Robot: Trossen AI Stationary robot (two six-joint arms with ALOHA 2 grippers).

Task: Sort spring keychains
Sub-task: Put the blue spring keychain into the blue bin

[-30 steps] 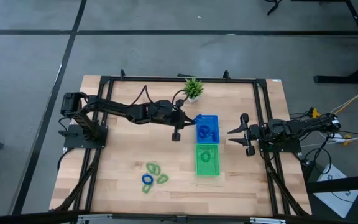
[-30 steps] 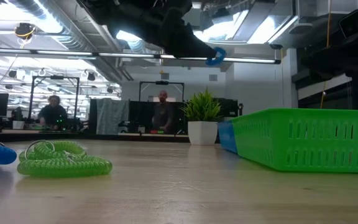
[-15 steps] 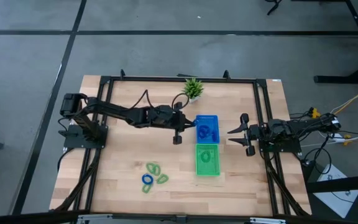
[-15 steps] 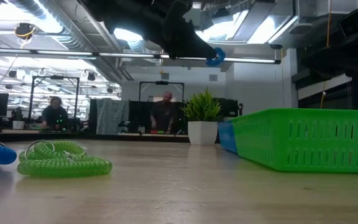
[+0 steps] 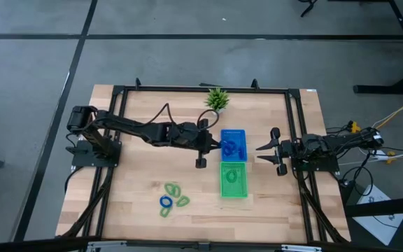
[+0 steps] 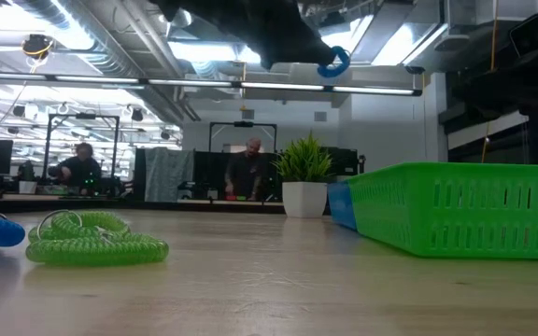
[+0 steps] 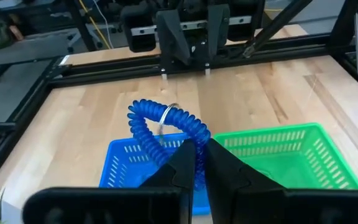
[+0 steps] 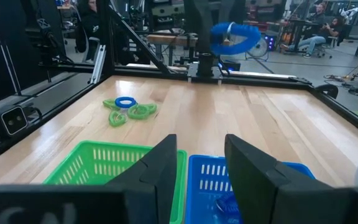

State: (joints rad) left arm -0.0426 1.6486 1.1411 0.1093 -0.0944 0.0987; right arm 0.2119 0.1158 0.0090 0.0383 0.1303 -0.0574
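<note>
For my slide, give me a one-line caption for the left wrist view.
Left tool holds a blue spring keychain above the blue tray, green tray alongside.

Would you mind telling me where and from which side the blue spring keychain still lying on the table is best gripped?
Probably from straight above, pinching one side of the coil. The blue spring keychain lies flat on the table as an open loop, with green spring keychains close around it, so a side approach would likely bump them. The left gripper first has to drop the one it holds.

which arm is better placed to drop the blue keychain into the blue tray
Left. The left gripper already holds the blue keychain just above the blue tray; the right gripper waits open beside the trays.
</note>
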